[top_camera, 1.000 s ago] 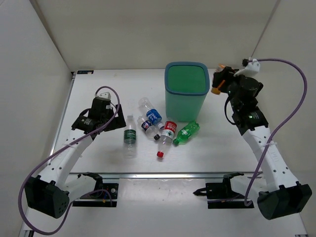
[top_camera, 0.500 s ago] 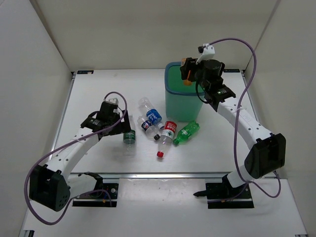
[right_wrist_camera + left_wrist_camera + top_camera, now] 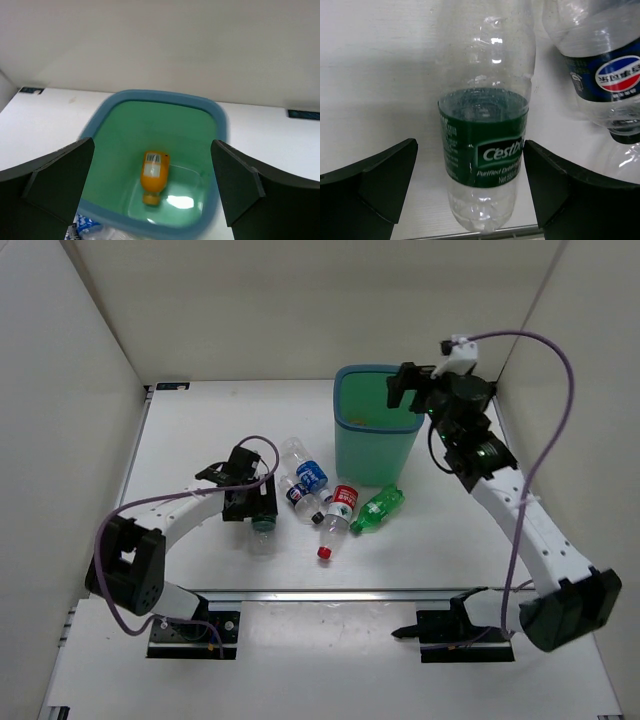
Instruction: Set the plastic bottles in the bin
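The teal bin (image 3: 375, 445) stands at the back centre, and an orange bottle (image 3: 154, 171) lies on its floor. My right gripper (image 3: 402, 390) hangs open over the bin's right rim (image 3: 220, 120), with nothing between its fingers (image 3: 55, 187). My left gripper (image 3: 262, 512) is open and low, straddling a clear bottle with a green label (image 3: 482, 150) that lies on the table. Its right finger (image 3: 560, 185) is close against the label and its left finger stands apart. Lying loose are a blue-labelled bottle (image 3: 306, 469), a dark-labelled one (image 3: 297, 494), a red-labelled one (image 3: 339, 508) and a green bottle (image 3: 378, 509).
White walls close in the table (image 3: 200, 430) on three sides. A metal rail (image 3: 320, 593) runs along the near edge. The dark-labelled bottle (image 3: 607, 75) lies just right of my left gripper. The purple cable (image 3: 545, 470) loops beside the right arm.
My right gripper swung from right of the bin to above it, opened, and the orange bottle dropped inside. My left gripper moved right and down over the green-labelled bottle.
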`<state>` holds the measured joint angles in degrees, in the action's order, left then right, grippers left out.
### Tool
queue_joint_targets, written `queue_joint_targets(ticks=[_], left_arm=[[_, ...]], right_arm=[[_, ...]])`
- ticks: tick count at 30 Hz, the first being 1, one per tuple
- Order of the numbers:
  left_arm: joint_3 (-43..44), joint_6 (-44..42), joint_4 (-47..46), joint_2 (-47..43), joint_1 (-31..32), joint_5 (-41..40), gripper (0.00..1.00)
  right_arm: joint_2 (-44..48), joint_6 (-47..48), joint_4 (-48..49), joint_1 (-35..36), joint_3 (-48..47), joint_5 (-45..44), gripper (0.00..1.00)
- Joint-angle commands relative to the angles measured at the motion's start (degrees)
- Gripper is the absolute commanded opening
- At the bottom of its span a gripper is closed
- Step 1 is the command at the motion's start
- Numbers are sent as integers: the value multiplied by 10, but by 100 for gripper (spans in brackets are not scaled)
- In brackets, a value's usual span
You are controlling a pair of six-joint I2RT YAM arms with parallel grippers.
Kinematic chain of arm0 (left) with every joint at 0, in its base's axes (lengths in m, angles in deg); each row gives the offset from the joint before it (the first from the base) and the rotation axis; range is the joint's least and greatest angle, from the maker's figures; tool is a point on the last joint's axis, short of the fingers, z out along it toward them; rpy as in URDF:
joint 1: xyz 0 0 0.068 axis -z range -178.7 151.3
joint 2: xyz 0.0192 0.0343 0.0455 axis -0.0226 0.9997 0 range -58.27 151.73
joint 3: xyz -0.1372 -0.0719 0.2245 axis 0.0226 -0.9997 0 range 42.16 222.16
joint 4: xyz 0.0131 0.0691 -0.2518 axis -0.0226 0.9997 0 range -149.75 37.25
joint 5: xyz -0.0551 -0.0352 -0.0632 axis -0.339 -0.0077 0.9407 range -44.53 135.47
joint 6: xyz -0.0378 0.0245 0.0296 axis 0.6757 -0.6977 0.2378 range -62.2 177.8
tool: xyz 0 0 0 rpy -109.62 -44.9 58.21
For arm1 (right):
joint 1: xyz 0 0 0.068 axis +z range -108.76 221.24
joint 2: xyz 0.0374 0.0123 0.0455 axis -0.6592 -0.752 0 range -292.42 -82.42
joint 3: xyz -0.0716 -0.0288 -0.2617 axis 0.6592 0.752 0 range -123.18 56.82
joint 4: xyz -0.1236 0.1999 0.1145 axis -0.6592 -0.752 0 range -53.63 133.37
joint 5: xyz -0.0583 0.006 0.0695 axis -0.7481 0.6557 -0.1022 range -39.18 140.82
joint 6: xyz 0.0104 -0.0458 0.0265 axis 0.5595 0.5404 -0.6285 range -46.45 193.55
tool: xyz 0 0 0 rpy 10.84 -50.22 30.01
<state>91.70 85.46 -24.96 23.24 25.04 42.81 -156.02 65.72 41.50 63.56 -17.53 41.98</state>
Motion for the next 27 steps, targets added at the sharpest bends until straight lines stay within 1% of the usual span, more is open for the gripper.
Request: queue_joint_targets(ticks=[1, 2, 3, 4, 5, 6, 7, 8, 9, 11, 12, 14, 15, 16, 18, 20, 21, 22, 23, 24, 25, 26, 27], left_arm=[[23, -10, -26, 18, -1, 11, 97], [21, -11, -27, 26, -1, 12, 94], [25, -3, -24, 37, -3, 8, 79], [30, -2, -24, 37, 2, 6, 62], [36, -2, -14, 38, 2, 9, 56], [42, -3, -5, 37, 2, -1, 43], [49, 4, 6, 33, -3, -5, 34], [59, 2, 14, 20, -10, -18, 32], [72, -2, 26, 2, -14, -28, 31], [99, 7, 50, -24, -22, -45, 33], [121, 2, 54, -49, -27, -50, 36], [154, 5, 47, -80, -18, -68, 38], [186, 4, 35, -93, -17, -75, 39], [202, 4, 21, -102, -2, -83, 40], [268, -10, -6, -92, 19, -72, 40], [318, -34, -37, -65, 53, -50, 42], [353, -44, -45, -32, 72, -42, 43], [385, -45, -56, -21, 82, -42, 42], [405, -57, -60, 3, 99, -48, 42], [435, -64, -76, 18, 111, -53, 42], [463, -67, -95, 43, 125, -73, 46], [484, -77, -123, 67, 139, -97, 47], [500, -88, -152, 86, 149, -110, 47]], right_arm=[[78, -41, -56, -40, 34, -45, 99], [99, -52, -68, -66, 53, -36, 99], [107, -75, -87, -104, 82, -16, 99], [129, -97, -95, -121, 98, -5, 99], [151, -117, -96, -159, 132, 29, 99], [162, -134, -102, -194, 162, 61, 100], [176, -148, -111, -213, 173, 75, 99], [187, -154, -124, -242, 194, 105, 99], [194, -157, -132, -260, 209, 115, 100], [198, -157, -161, -267, 227, 116, 99], [197, -153, -166, -259, 235, 105, 99], [201, -153, -182, -238, 251, 74, 99], [199, -152, -186, -229, 260, 60, 99], [196, -155, -193, -226, 273, 51, 99], [197, -176, -204, -201, 292, 54, 99], [196, -191, -187, -179, 313, 74, 99], [199, -206, -177, -165, 323, 73, 100], [204, -212, -176, -143, 336, 62, 100], [208, -214, -168, -123, 343, 39, 99], [219, -220, -164, -120, 350, 33, 99], [231, -224, -163, -113, 359, 23, 99], [233, -225, -164, -115, 369, 31, 99], [239, -226, -168, -123, 372, 52, 99]])
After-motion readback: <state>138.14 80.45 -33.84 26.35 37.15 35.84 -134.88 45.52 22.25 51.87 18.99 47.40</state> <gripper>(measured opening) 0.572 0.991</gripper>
